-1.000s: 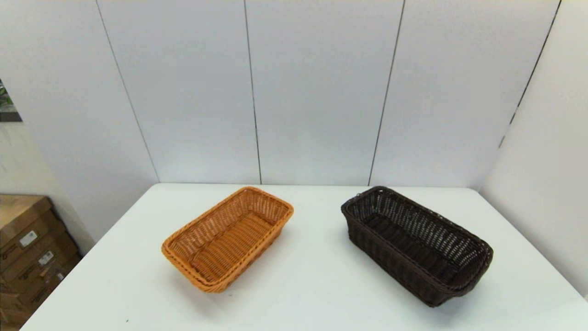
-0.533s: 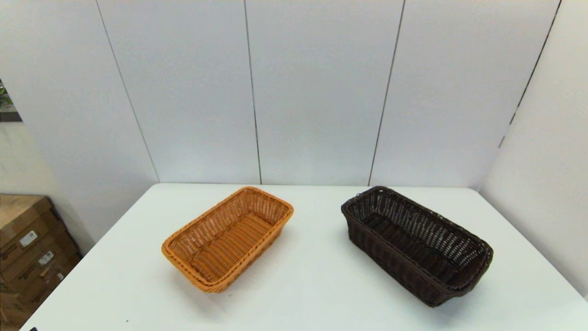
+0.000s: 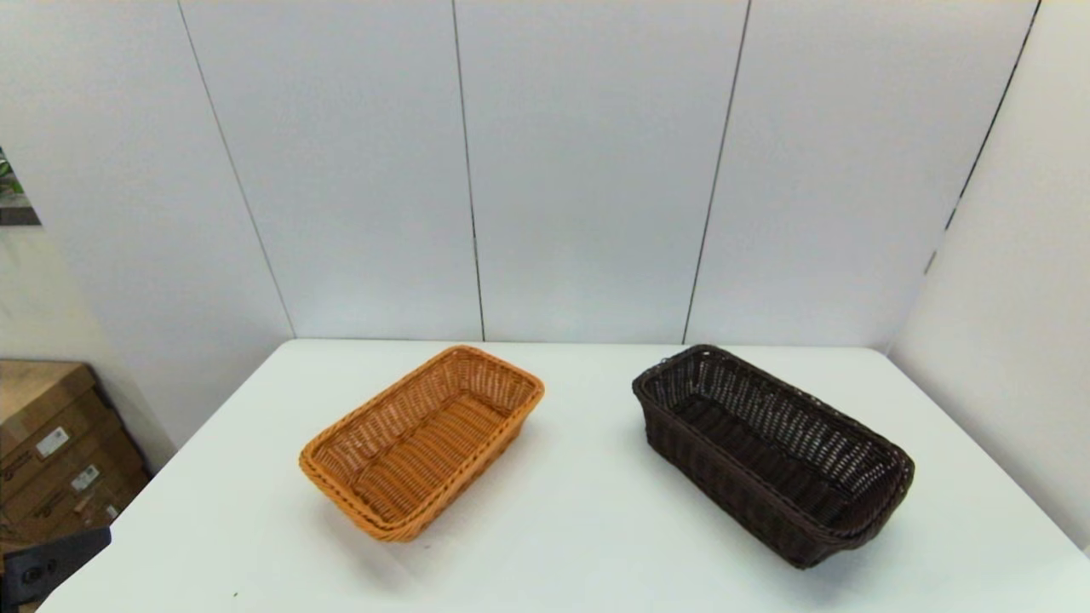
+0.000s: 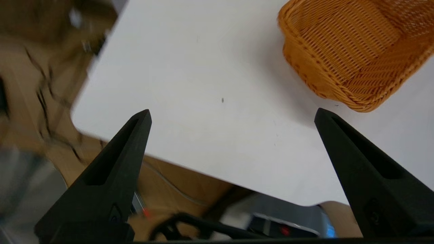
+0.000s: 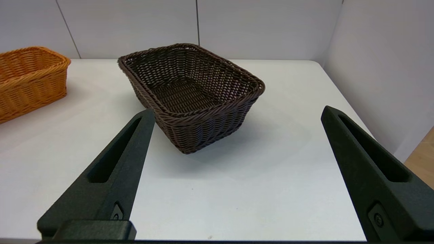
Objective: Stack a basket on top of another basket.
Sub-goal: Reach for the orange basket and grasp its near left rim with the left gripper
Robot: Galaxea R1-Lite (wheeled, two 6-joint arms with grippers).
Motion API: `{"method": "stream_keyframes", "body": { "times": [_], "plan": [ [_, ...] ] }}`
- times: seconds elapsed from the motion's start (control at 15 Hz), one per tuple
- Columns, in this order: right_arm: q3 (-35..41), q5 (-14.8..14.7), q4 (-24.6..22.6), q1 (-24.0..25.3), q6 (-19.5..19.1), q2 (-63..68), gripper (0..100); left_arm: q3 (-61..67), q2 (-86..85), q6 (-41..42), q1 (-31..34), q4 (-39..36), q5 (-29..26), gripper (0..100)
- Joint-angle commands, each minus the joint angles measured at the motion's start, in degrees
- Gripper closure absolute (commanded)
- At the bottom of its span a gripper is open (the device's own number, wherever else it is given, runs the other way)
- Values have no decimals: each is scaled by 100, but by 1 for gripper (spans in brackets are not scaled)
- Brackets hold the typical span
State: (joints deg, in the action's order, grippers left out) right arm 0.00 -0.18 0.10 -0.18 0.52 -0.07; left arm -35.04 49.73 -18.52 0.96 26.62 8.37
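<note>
The dark brown basket [image 3: 771, 451] stands empty on the right half of the white table [image 3: 579, 528]. The orange-tan basket [image 3: 423, 441] stands empty on the left half, well apart from it. My left gripper [image 4: 232, 111] hovers open over the table's near left corner, with the orange-tan basket [image 4: 352, 57] ahead of it. Part of my left arm [image 3: 51, 566] shows at the head view's lower left. My right gripper [image 5: 238, 109] is open and empty near the table's front edge, short of the dark brown basket [image 5: 191, 91]. The orange-tan basket [image 5: 28, 79] lies off to its side.
Cardboard boxes [image 3: 51, 451] are stacked on the floor beside the table's left edge. White wall panels close off the back, and a side panel [image 3: 1005, 340] stands along the right edge.
A dark part of my left arm has risen into the head view's lower left corner. Both baskets stay where they were.
</note>
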Motion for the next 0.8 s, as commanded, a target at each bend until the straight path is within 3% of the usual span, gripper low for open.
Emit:
{"method": "stream_keyframes", "body": {
  "times": [0.07, 0.27, 0.53, 0.8],
  "plan": [
    [0, 1, -1, 1, 0, 7, 0, -65, 960, -1611, -79, 141, -3, 0],
    [0, 1, -1, 1, 0, 7, 0, -197, 1320, -2947, -597, -149, -11, 0],
    [0, 1, -1, 1, 0, 7, 0, -223, 1584, -4134, -1248, -571, -161, 0],
    [0, 1, -1, 1, 0, 7, 0, -390, 2322, -4784, -1423, -808, -170, 0]
  ]
}}
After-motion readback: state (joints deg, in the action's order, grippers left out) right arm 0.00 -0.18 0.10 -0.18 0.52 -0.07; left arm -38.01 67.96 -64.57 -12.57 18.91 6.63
